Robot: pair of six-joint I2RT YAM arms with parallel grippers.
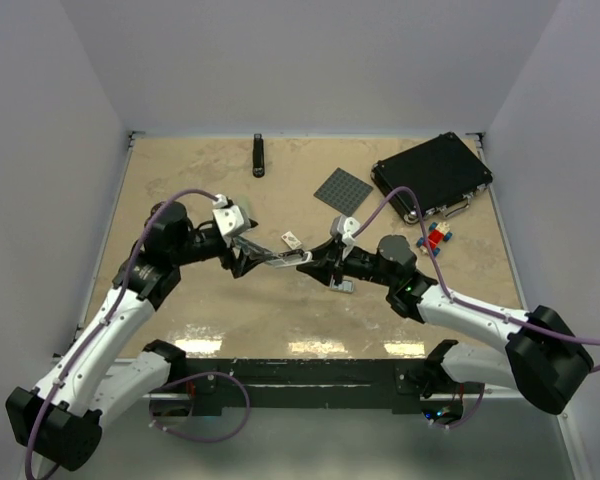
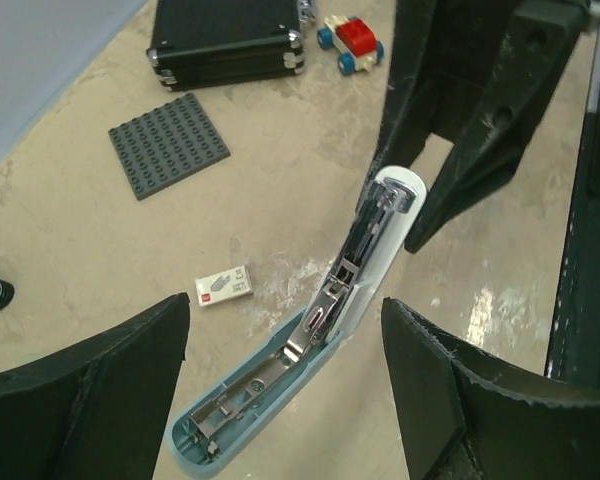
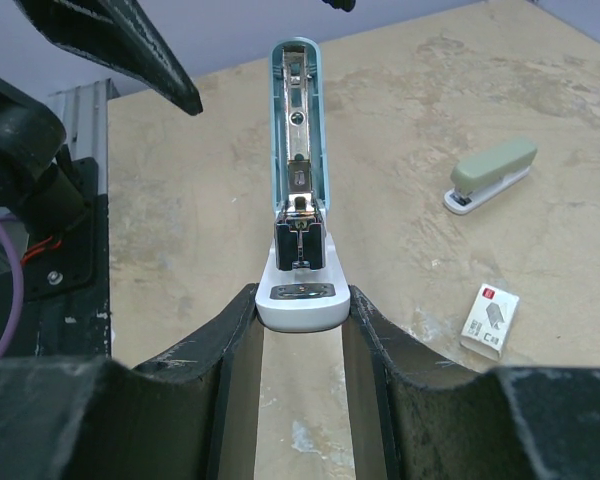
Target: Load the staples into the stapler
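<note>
The stapler is swung open between the two arms. Its pale blue cover with silvery metal inside points at the left arm. My right gripper is shut on the stapler's white base end, one finger on each side. My left gripper is open, its fingers standing wide on both sides of the blue cover without touching it. The white staples box lies on the table just beyond the stapler. A small grey piece lies close to the right gripper.
A slim dark stapler lies at the back and a grey-green one shows in the right wrist view. A grey studded plate, a black case and red-and-blue toy bricks sit back right.
</note>
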